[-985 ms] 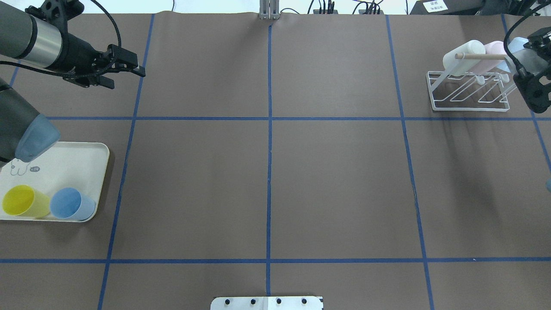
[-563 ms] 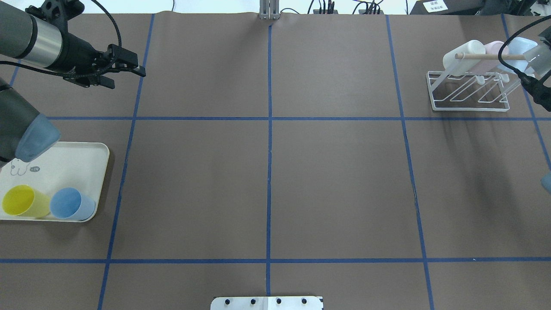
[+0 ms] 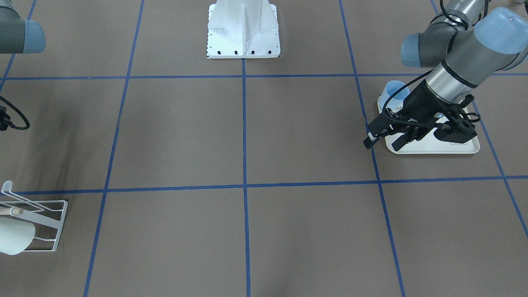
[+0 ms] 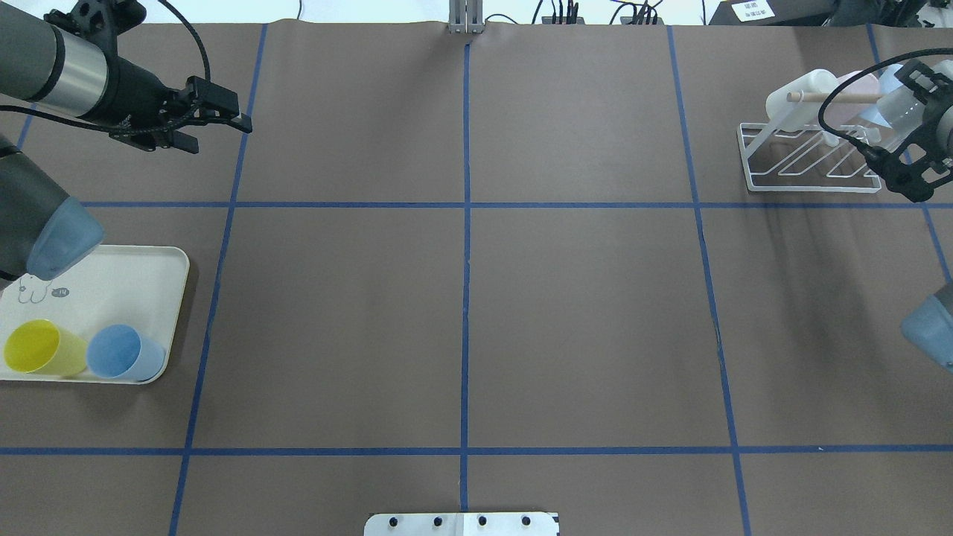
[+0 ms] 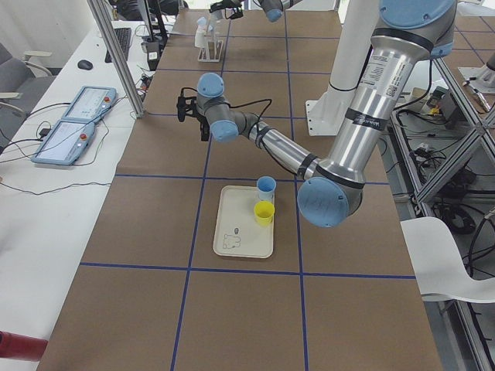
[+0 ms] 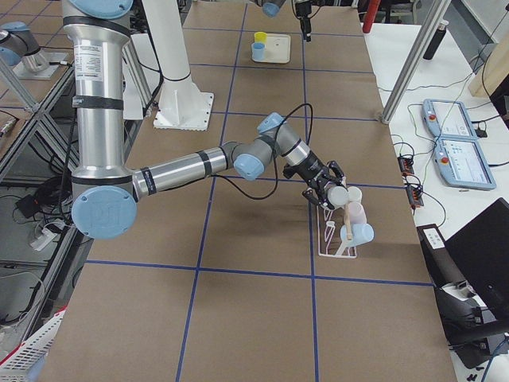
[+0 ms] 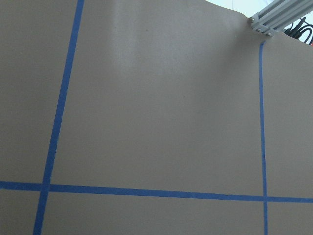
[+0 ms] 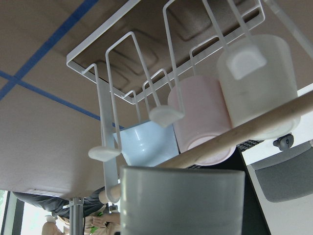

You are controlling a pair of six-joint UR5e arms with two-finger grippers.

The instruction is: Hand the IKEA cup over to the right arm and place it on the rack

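Observation:
My right gripper point(image 4: 907, 113) is shut on a pale grey IKEA cup point(image 4: 896, 104), held tilted at the right end of the white wire rack point(image 4: 811, 179). In the right wrist view the cup point(image 8: 181, 200) fills the bottom edge, just below the rack's wooden dowel point(image 8: 254, 127) and prongs. A white cup point(image 4: 800, 93), a pink cup point(image 4: 856, 85) and a pale blue cup point(image 8: 146, 144) hang on the rack. My left gripper point(image 4: 223, 126) hovers open and empty at the far left, above the table.
A cream tray point(image 4: 126, 275) at the near left holds a yellow cup point(image 4: 41, 348) and a blue cup point(image 4: 123, 352). The robot base plate point(image 3: 243, 33) stands at the table's middle edge. Blue tape lines cross the brown table.
My right gripper, with the cup in it, has turned at the rack's right end, and more of the right elbow has come into view. The left arm has not moved.

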